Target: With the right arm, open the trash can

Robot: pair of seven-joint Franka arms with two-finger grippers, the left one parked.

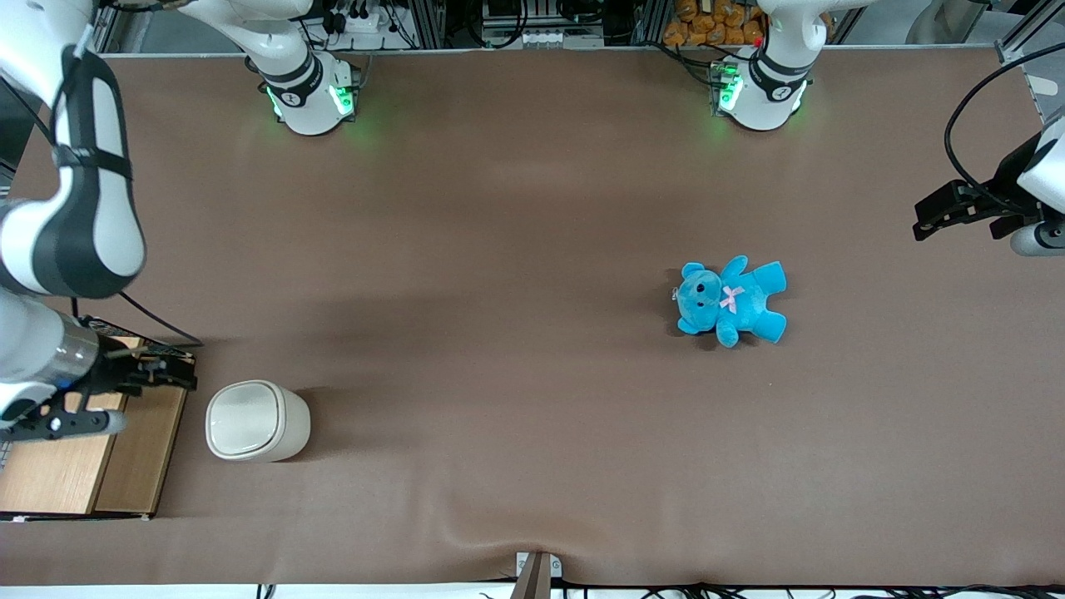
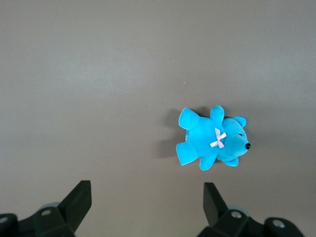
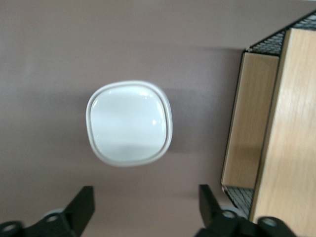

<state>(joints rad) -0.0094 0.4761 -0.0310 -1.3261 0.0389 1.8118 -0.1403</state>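
The trash can (image 1: 256,420) is a small cream-white bin with a rounded-square top. It stands upright on the brown table toward the working arm's end, with its swing lid lying flat and shut. It also shows in the right wrist view (image 3: 129,122). My right arm's gripper (image 1: 187,372) hangs above the edge of the wooden box, beside the trash can and a little farther from the front camera. In the right wrist view the gripper (image 3: 146,207) is open and empty, with bare table between its fingers. It is apart from the bin.
A wooden box with wire mesh (image 1: 83,453) stands right beside the trash can at the table's end, and shows in the right wrist view (image 3: 276,128). A blue teddy (image 1: 732,301) lies toward the parked arm's end, also in the left wrist view (image 2: 212,140).
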